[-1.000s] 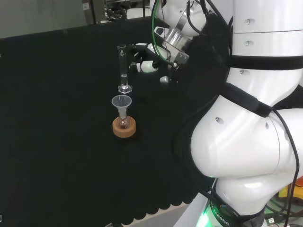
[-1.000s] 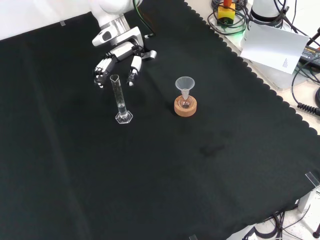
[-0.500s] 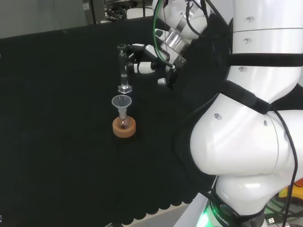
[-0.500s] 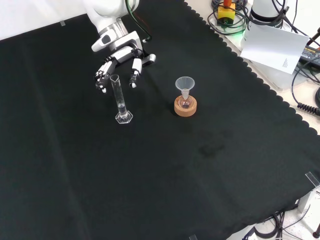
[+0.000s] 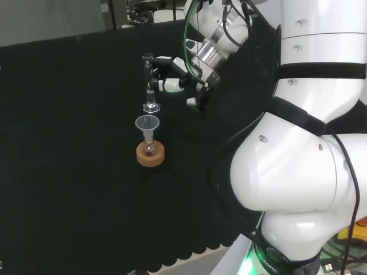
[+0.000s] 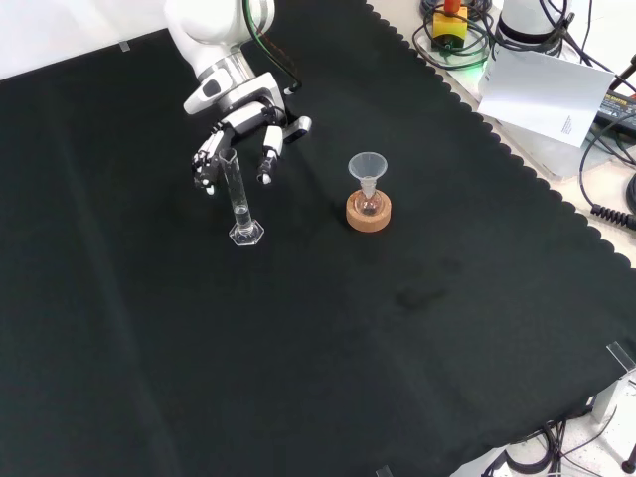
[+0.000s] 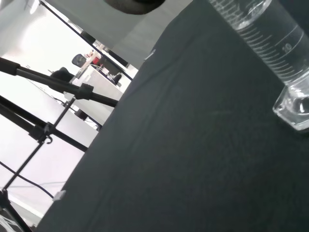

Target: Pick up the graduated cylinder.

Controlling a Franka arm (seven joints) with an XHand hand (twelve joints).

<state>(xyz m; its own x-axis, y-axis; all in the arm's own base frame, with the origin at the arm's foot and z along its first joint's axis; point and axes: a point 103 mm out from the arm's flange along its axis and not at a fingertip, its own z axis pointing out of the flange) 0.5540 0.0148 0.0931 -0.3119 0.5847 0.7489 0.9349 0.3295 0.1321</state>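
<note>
Graduated cylinder [image 7: 270,36]: scale marks, one number, apparently "10"; nothing else legible.

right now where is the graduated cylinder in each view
Head view: graduated cylinder upright at upper centre, just left of the hand.
Front view: upper left of centre, in front of the hand.
Wrist view: close, marked tube and base.
Shared landmark: funnel over the cork ring.

Cylinder [image 6: 239,204]: clear glass, glossy, smooth, printed scale marks on wall. Cloth [image 6: 328,328]: black, matt, fine weave, scalloped edge. Funnel [image 6: 367,166]: clear, shiny. Stand [image 6: 369,211]: cork, rough, matt brown. Hand [image 6: 243,134]: black and white plastic, glossy. Arm links [image 5: 304,172]: smooth glossy white shell.
</note>
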